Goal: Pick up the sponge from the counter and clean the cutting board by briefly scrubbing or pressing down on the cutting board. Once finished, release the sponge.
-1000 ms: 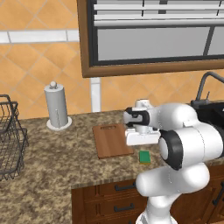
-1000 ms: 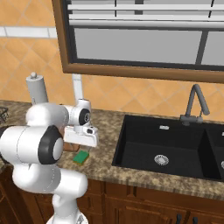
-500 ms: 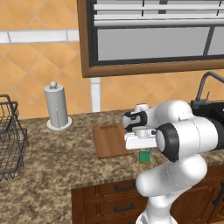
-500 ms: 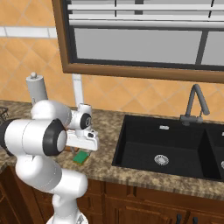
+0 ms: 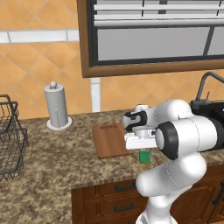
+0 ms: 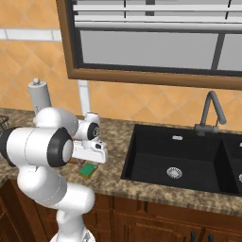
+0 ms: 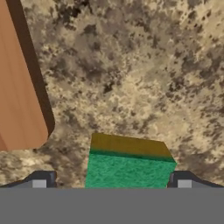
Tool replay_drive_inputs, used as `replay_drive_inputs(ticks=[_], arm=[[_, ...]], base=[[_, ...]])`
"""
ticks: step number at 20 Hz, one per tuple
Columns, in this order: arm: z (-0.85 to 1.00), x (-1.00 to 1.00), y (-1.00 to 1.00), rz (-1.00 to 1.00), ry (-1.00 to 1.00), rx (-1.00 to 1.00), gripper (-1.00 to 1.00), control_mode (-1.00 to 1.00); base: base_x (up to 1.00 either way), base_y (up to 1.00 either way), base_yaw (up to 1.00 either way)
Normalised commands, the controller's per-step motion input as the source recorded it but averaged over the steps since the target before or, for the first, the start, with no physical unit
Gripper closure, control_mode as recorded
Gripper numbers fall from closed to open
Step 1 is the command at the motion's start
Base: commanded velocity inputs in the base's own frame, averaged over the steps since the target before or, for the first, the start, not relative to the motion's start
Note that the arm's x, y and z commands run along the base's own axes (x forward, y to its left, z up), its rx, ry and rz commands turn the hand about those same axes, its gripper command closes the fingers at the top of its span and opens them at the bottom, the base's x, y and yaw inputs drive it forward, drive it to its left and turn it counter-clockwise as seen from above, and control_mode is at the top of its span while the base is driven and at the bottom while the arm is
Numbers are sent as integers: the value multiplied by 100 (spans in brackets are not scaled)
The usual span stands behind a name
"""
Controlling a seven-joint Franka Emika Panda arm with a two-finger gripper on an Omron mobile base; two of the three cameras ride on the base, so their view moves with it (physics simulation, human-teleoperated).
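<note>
Cutting board (image 7: 17, 87) beside sponge (image 7: 127, 168)

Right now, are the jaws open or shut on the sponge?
Open. In the hand view the fingertips stand apart on either side of the sponge, gaps showing, and the sponge lies flat on the counter beside the cutting board.

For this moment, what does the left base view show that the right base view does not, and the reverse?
Left base view more fully: the cutting board, a wire basket at the left edge, and drawers under the counter. Right base view alone: the full black sink with its drain. Both share the sponge lying on the counter beside the arm, the paper towel holder, the faucet and the window.
</note>
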Motion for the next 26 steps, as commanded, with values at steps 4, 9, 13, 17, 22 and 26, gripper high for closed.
replay_drive_inputs(ticks=[4,9,13,17,22,26], arm=[[-9,0,0,-2,0,0,-100,-100],[-27,-7,0,-4,0,0,-100,-100],[-21,-9,0,-4,0,0,-100,-100],[-21,-2,0,-3,0,0,-100,-100],[-3,0,0,-1,0,0,-100,-100],[0,0,0,-1,0,0,100,-100]], base=[[0,0,0],[0,0,0],[0,0,0],[0,0,0],[0,0,0],[0,0,0]])
